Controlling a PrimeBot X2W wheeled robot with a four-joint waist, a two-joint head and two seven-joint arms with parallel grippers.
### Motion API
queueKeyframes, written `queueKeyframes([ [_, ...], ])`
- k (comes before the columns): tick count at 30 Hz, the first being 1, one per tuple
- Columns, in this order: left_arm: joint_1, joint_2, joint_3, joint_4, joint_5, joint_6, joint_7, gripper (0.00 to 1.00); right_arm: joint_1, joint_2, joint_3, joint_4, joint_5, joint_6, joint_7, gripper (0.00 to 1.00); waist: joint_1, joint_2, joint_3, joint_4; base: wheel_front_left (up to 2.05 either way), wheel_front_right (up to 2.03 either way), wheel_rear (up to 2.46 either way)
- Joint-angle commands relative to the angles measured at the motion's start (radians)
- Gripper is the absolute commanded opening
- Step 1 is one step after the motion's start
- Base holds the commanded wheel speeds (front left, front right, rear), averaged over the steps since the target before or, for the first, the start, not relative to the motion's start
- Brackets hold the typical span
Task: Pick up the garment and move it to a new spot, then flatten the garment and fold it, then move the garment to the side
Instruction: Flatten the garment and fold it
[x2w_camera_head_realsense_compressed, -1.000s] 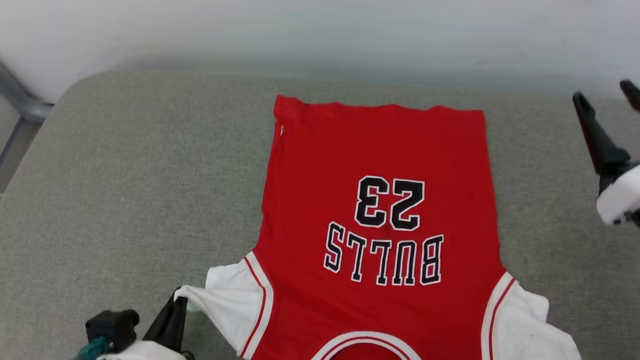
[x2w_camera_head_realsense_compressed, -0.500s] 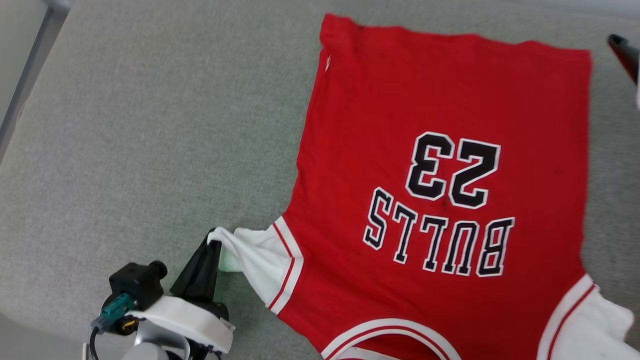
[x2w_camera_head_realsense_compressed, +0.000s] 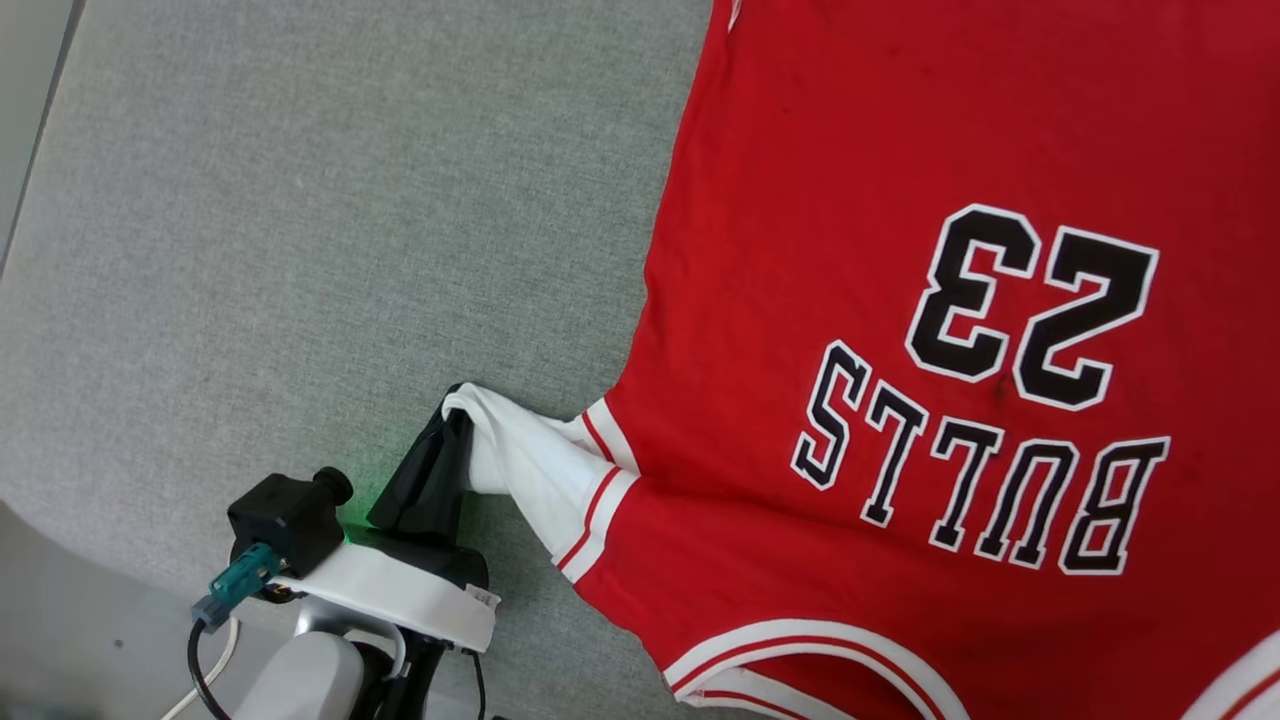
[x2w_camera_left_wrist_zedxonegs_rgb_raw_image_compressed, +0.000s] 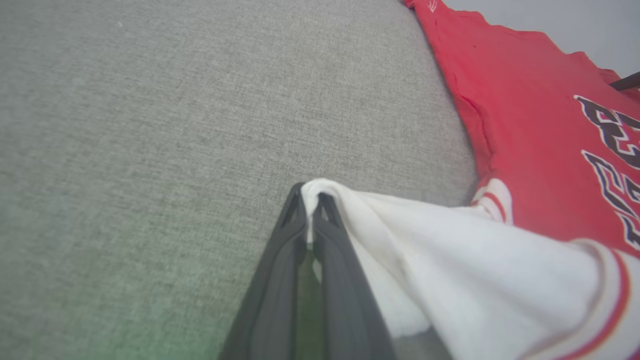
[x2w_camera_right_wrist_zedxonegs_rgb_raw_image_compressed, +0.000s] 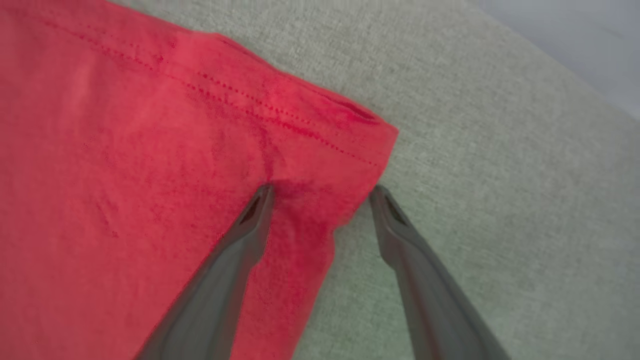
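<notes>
Your garment (x2w_camera_head_realsense_compressed: 900, 150) lies spread, lettering up, on the grey cushion (x2w_camera_head_realsense_compressed: 300, 200). Left claw (x2w_camera_head_realsense_compressed: 455, 425) pinches the white sleeve (x2w_camera_head_realsense_compressed: 530, 470) tip; right claw (x2w_camera_right_wrist_zedxonegs_rgb_raw_image_compressed: 322, 191) gapes wide astride a red hem corner (x2w_camera_right_wrist_zedxonegs_rgb_raw_image_compressed: 370, 135), holding nothing. Flattening looks under way; you have folding and moving aside left.

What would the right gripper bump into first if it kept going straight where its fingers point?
Most likely the garment: the right gripper is open over its hemmed corner, one finger over red cloth, the other over the grey cushion beside it. How close the tips are is unclear.
</notes>
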Motion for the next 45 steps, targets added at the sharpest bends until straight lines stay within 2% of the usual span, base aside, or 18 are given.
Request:
queueKeyframes([
  [1, -0.009, -0.009, 0.01, 0.005, 0.01, -0.006, -0.002, 0.0, 0.047, 0.009, 0.013, 0.026, 0.005, -0.001, 0.021, 1.0, -0.0001, 0.0, 0.021, 0.018, 0.0, 0.0, 0.0],
  [7, -0.002, -0.032, 0.041, 0.013, 0.035, -0.024, -0.001, 0.0, 0.113, -0.006, 0.029, 0.028, 0.009, -0.001, 0.029, 1.0, -0.0001, 0.0, 0.028, 0.017, 0.0, 0.0, 0.0],
  [8, 0.0, -0.034, 0.045, 0.014, 0.04, -0.028, -0.001, 0.0, 0.111, -0.011, 0.028, 0.022, 0.007, -0.001, 0.02, 0.45, -0.0001, 0.0, 0.027, 0.016, 0.0, 0.0, 0.0],
  [9, 0.002, -0.036, 0.049, 0.014, 0.044, -0.03, -0.001, 0.0, 0.108, -0.014, 0.027, 0.018, 0.004, -0.001, 0.013, 0.0, -0.0001, 0.0, 0.024, 0.014, 0.0, 0.0, 0.0],
  [13, 0.011, -0.043, 0.063, 0.018, 0.057, -0.038, -0.001, 0.0, 0.087, -0.02, 0.015, 0.01, 0.006, -0.001, -0.028, 0.0, -0.0001, 0.0, 0.005, 0.002, 0.0, 0.0, 0.0],
  [20, 0.037, -0.044, 0.084, 0.034, 0.072, -0.04, -0.002, 0.0, 0.049, 0.025, -0.009, 0.006, 0.03, -0.001, -0.182, 0.0, -0.0001, 0.0, -0.076, -0.034, 0.0, 0.0, 0.0],
  [22, 0.068, -0.035, 0.096, 0.035, 0.079, -0.032, -0.002, 0.0, 0.083, 0.01, 0.025, -0.003, 0.069, -0.001, -0.259, 0.0, -0.0001, 0.0, -0.142, -0.061, 0.0, 0.0, 0.0],
  [27, 0.107, -0.02, 0.105, 0.027, 0.077, -0.016, 0.001, 0.0, 0.144, -0.026, 0.059, -0.031, 0.128, -0.001, -0.303, 0.0, -0.0001, 0.0, -0.206, -0.093, 0.0, 0.0, 0.0],
  [35, 0.199, 0.011, 0.129, 0.003, 0.064, 0.024, 0.029, 0.0, 0.374, -0.114, 0.088, -0.148, 0.249, -0.001, -0.358, 0.0, -0.0001, 0.0, -0.332, -0.161, 0.0, 0.0, 0.0],
  [38, 0.239, 0.02, 0.135, -0.006, 0.061, 0.038, 0.04, 0.0, 0.528, -0.155, 0.083, -0.21, 0.294, -0.001, -0.366, 0.0, -0.0001, 0.0, -0.381, -0.187, 0.0, 0.0, 0.0],
  [39, 0.239, 0.02, 0.135, -0.006, 0.061, 0.038, 0.04, 0.0, 0.528, -0.155, 0.083, -0.21, 0.294, -0.001, -0.366, 0.0, -0.0001, 0.0, -0.381, -0.187, 0.0, 0.0, 0.0],
  [45, 0.29, 0.036, 0.142, -0.022, 0.052, 0.056, 0.054, 0.0, 0.766, -0.178, 0.044, -0.274, 0.329, -0.001, -0.357, 0.0, -0.0001, 0.0, -0.431, -0.224, 0.0, 0.0, 0.0],
])
